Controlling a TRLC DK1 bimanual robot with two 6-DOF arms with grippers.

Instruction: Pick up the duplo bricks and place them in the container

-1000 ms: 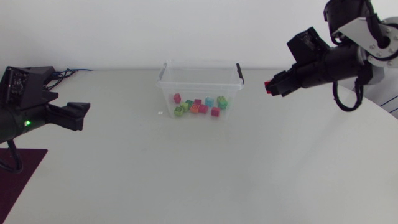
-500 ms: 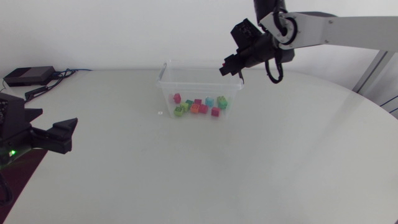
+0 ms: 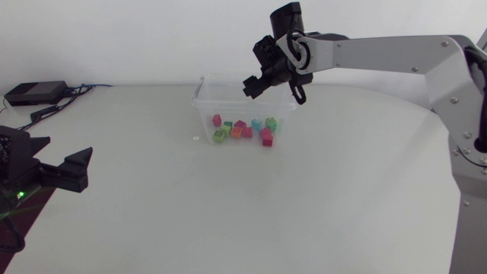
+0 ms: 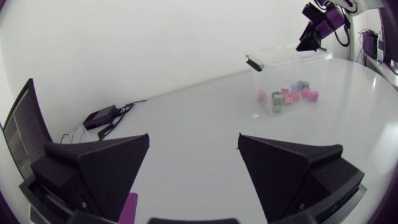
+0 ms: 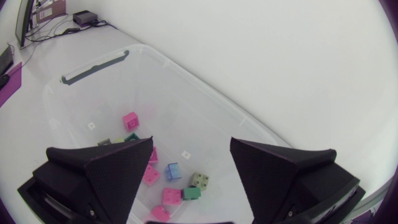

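Duplo bricks (image 3: 243, 131): a bright cluster of pink, green, orange and blue lying on the floor of the clear container (image 3: 204, 95), which stands at the far middle of the table (image 3: 304, 205).
Right hand (image 5: 191, 143): poised above the container's open top on your long-reaching right arm, its fingers spread wide with nothing between them; the wrist view looks at a slant down onto several pink, green and blue bricks (image 5: 173, 172).
Left hand (image 4: 194, 149): held well above the table at its left edge, well apart from the container, also wide open and empty.
Table outside the container: no brick shows on it in the head view.
Step in hand: by the look of it, the placing end of a cycle, since your right hand is over the drop spot and carries nothing.
Progress: judged from this, the task is at or close to its finish.
Next move: you need to lift the right hand straight up, clear of the container's walls and its dark handle (image 5: 93, 67), before swinging it away.
After that: scan the table for any brick out of sight here; if you find none, park both arms.
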